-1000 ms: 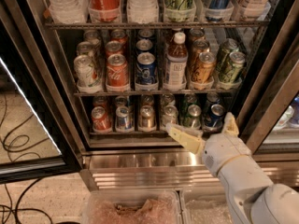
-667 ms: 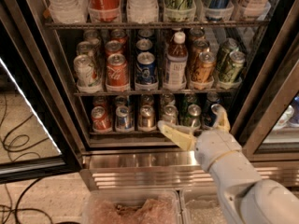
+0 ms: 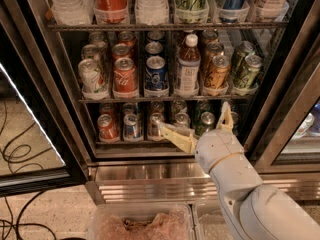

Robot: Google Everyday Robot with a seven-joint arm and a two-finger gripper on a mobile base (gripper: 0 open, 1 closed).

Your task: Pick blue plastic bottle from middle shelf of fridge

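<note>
bottle: small clear plastic bottle [image 3: 188,66], white cap, brown drink, upright among soda cans [image 3: 125,76]
shelf: thin dark wire middle shelf [image 3: 165,99]
pincer: cream two-finger pincer [image 3: 195,117], spread open, empty, below that shelf

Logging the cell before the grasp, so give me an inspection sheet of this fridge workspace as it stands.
Surface: middle shelf, a dark wire rack with white lane trays, full of drinks.
Job's things: blue plastic bottle upright on it, white cap, between the blue soda can and an orange can; untouched.
Clutter: big bottles on the rack above; cans on the rack below; clear bin in front of the base.
Gripper: gripper open, empty, before the lower rack, below the bottle.
Cables: dark loops on the floor at left.
Surroundings: fridge open, its glass door swung left.
</note>
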